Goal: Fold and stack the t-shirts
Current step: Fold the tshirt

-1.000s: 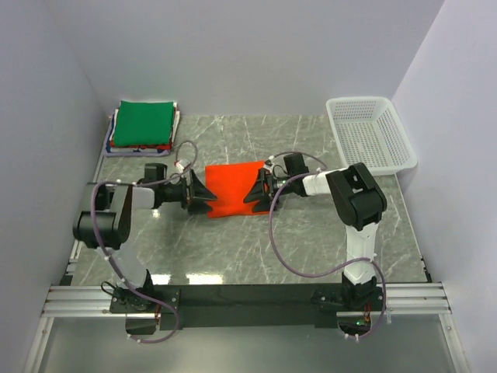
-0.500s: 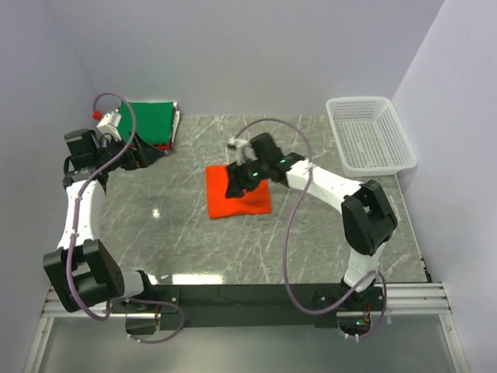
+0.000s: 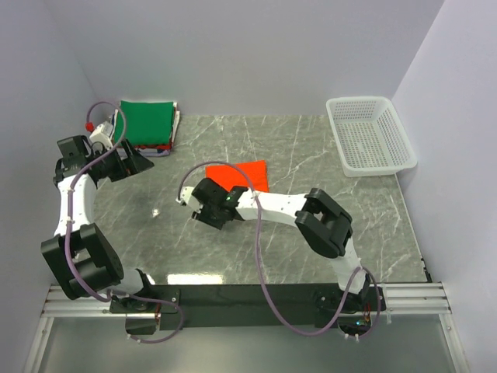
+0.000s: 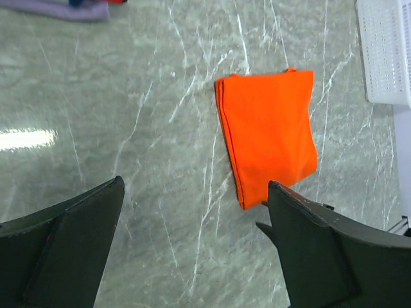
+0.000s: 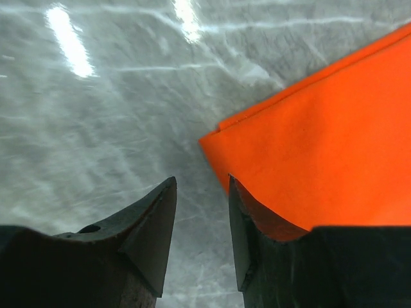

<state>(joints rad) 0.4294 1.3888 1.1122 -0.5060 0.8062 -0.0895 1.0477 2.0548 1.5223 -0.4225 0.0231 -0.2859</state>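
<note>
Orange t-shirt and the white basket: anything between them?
Nothing. Only bare marble table lies between the orange t-shirt and the white basket, as the top external and left wrist views both show.

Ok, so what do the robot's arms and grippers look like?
The left arm and right arm have white links, bulky black joints and a looping purplish cable each. The left gripper and right gripper have two dark wedge-shaped fingers each.

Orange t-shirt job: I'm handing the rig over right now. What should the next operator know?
Left pincer: wide open, empty, held up near the stack.
Right pincer: part open, empty, low at the near-left corner of the orange t-shirt.
Orange t-shirt: folded, flat mid-table.
Stack: far-left corner, green t-shirt on top.
Done: folding.
Left: probably grip the orange t-shirt and lay it on the stack.
</note>
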